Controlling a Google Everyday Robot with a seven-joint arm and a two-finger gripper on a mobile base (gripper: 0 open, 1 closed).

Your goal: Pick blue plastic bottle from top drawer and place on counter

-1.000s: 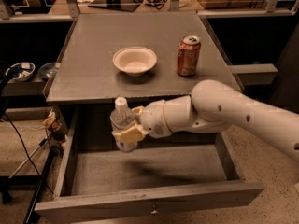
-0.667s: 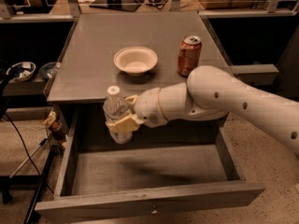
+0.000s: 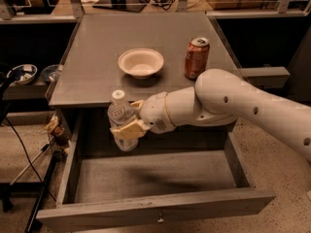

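The step in hand is the carry, judging by how things lie. The gripper [image 3: 130, 120] has its tan fingers [image 3: 129, 129] clamped around the middle of the blue plastic bottle [image 3: 120, 115]. It holds the bottle upright in the air, just in front of the counter [image 3: 146, 33] at the left part of its front edge. The bottle's white cap shows level with that edge or slightly above it, and its body hangs below. The top drawer [image 3: 155, 208] stands pulled out from under the counter, its flat bottom bare and its small knob [image 3: 158, 221] facing forward. The pick therefore looks done and the placing not yet.

The next move calls for raising the bottle until its base clears the counter's front edge. It then has to travel inward over the counter and be set down upright on a free patch near the front left. That spot is short of the white paper bowl [image 3: 141, 62] at the counter's middle and well apart from the red-orange soda can [image 3: 197, 57] on the counter's right side.

The bottle's label is pale and shows no legible writing. The can's print cannot be read either, so no brand can be named.
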